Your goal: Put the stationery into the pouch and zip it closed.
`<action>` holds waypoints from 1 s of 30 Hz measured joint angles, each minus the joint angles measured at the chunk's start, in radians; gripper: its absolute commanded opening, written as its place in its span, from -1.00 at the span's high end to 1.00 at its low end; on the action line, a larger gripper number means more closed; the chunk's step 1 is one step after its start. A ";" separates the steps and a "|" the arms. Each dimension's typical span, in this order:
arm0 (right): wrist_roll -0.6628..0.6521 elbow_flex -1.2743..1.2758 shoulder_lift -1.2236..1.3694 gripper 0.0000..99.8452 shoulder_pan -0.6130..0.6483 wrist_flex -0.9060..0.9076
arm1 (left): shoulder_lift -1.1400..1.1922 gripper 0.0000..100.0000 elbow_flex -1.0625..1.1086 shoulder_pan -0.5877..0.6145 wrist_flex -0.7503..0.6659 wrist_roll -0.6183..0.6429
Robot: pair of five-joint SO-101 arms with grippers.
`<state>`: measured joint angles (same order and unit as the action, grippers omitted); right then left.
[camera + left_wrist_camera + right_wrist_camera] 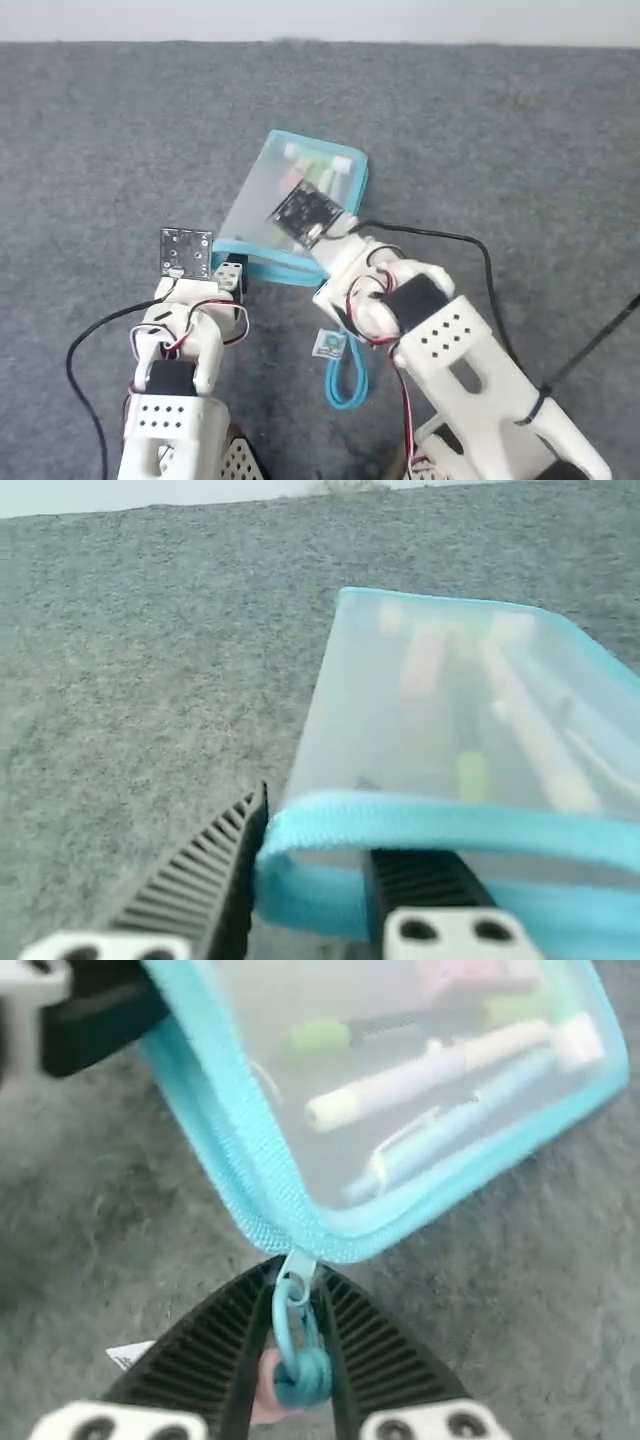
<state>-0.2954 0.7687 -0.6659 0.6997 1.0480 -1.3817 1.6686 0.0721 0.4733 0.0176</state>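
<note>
Grey felt-like cloth covers the counter, with a pale wall along its far edge. From the high view, the flat translucent plastic pouch with turquoise fabric trim lies mid-counter, and the pens and markers of the stationery are already inside it. The left pincer sits at one near corner of the pouch, and the right arm leans over the other. A loose turquoise loop of cord with a small white tag lies on the counter under that arm.

From the left wrist view, the left pincer straddles the end of the turquoise zip tape. One toothed jaw is outside it and the other is tucked beneath the pouch's edge.

From the right wrist view, the right pincer is closed on the thin turquoise pull cord. That cord hangs from the small zip pull at the pouch's corner. The zip looks open along the stretch that shows.

The pouch is probably light, soft and floppy. Its film would buckle if pushed, and the loose pens would shift inside. The stitched tape at a corner is the firmest place to hold it. The cord gives the zip pull a sure grip, but it is thin and could slip sideways out of the jaws.
</note>
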 measured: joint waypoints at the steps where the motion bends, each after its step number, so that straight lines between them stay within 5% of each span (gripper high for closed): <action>1: -0.020 0.011 -0.002 0.99 0.011 0.000 | 0.000 0.72 0.000 0.000 -0.005 -0.018; 9: -0.164 0.023 -0.002 0.99 0.025 0.060 | 0.000 0.74 0.000 -0.071 -0.009 -0.241; 14: -0.175 0.025 -0.002 0.99 0.025 0.064 | 0.000 0.99 -0.002 -0.094 -0.009 -0.313; 25: -0.172 0.025 -0.002 0.99 -0.057 0.064 | 0.000 0.97 0.012 -0.103 -0.041 -0.347; 30: -0.104 0.025 -0.002 0.99 -0.106 0.064 | 0.000 0.76 0.012 -0.109 -0.041 -0.353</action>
<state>-0.3997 0.7933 -0.6674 0.5938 1.1124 -1.3817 1.6809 -0.0368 0.4319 -0.3353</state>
